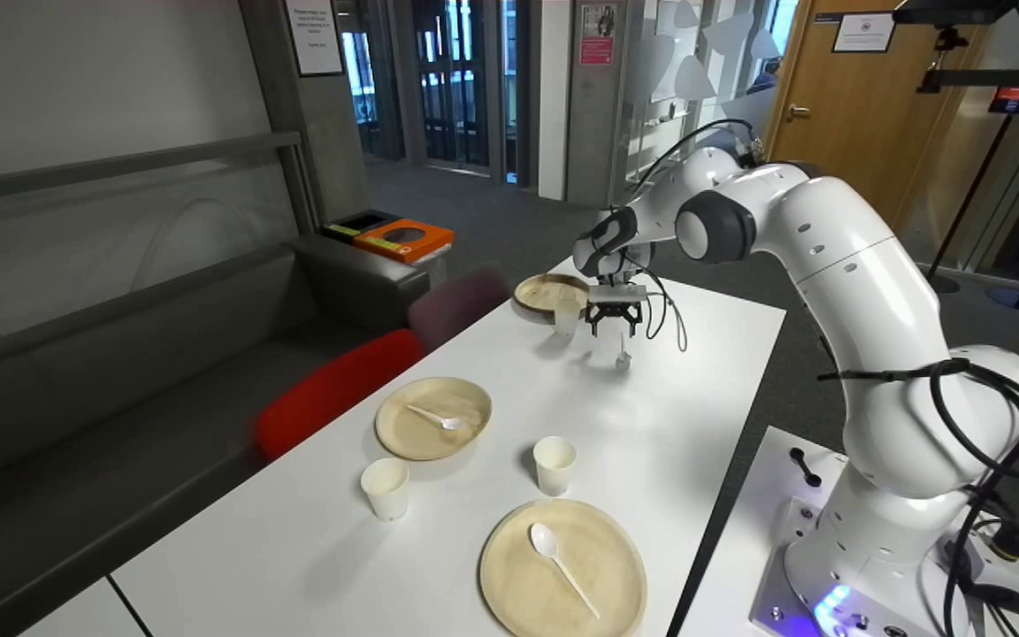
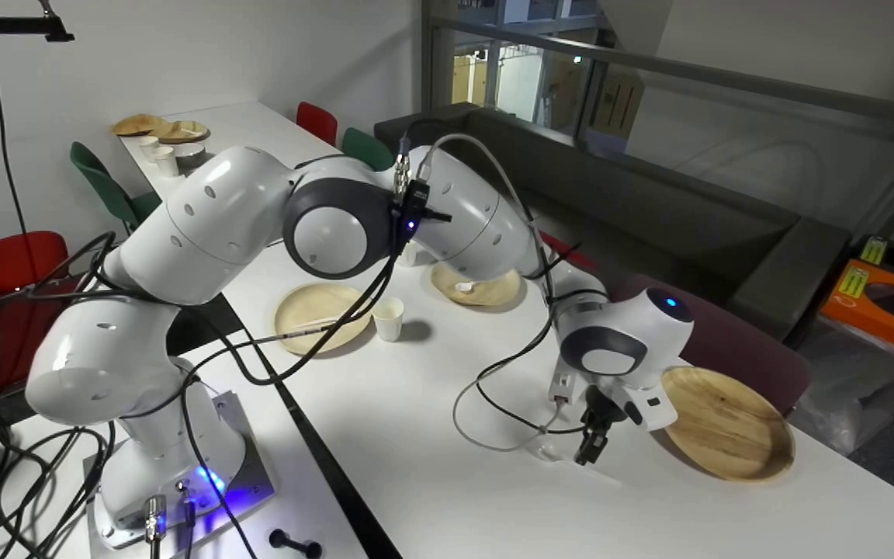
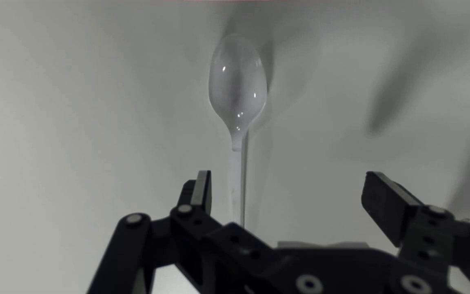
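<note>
My gripper stands wide open above the white table, with nothing held. Below it a white plastic spoon lies on the tabletop, bowl pointing toward the top of the wrist view. Its handle runs down between the fingers, closer to the left one, and its far end is hidden behind the gripper body. In an exterior view the gripper hangs just over the spoon. Beside it are a pale cup and a wooden plate. That plate also shows right of the gripper in an exterior view.
Farther along the table lie a plate and a nearer plate, each with a white spoon. Two cups stand near them. Loose cables hang from the wrist to table height. A red chair borders one table edge.
</note>
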Robot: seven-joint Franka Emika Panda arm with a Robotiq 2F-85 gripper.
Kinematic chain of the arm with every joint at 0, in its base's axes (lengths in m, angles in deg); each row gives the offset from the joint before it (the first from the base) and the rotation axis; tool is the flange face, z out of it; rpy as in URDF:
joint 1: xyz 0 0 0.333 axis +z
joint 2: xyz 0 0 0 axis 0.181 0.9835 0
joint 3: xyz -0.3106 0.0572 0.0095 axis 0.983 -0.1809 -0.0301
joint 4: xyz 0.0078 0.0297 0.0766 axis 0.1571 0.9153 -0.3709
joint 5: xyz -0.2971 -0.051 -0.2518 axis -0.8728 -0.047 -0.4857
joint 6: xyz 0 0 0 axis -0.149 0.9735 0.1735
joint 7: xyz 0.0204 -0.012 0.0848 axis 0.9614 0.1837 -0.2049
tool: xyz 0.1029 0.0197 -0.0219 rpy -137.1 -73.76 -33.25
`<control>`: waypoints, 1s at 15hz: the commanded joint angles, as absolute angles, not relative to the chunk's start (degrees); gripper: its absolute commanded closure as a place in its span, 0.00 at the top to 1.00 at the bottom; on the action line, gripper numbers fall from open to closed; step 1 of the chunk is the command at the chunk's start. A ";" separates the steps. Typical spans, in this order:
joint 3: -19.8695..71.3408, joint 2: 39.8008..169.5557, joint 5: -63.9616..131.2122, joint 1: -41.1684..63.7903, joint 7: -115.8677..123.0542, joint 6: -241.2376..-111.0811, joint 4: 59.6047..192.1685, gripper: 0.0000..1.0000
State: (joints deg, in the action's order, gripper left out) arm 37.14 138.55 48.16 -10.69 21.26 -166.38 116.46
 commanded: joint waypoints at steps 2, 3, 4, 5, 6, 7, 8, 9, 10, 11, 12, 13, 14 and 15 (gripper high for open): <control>37.32 138.18 48.82 -10.96 21.64 -167.61 118.36 1.00; 37.36 138.30 48.84 -10.95 21.71 -167.75 118.52 1.00; 37.41 138.56 48.78 -10.99 21.72 -167.50 118.44 1.00; 37.44 138.66 48.78 -11.02 21.75 -167.33 118.51 1.00; 37.49 138.86 48.75 -11.10 21.72 -167.04 118.41 1.00; 37.55 139.11 48.78 -11.22 21.79 -166.94 118.22 1.00; 37.65 139.45 48.77 -11.37 21.84 -166.62 117.85 1.00; 37.76 139.81 48.78 -11.50 21.90 -166.45 117.51 1.00; 37.95 140.22 48.72 -11.57 22.08 -166.35 117.18 1.00; 38.17 140.77 48.68 -11.68 22.30 -166.16 116.67 1.00; 38.38 141.15 48.61 -11.74 22.52 -165.96 116.33 1.00; 38.47 141.35 48.60 -11.86 22.58 -165.98 116.15 1.00; 38.54 141.38 48.58 -11.94 22.64 -165.91 116.00 0.98; 38.58 141.40 48.60 -12.01 22.71 -165.84 115.95 0.98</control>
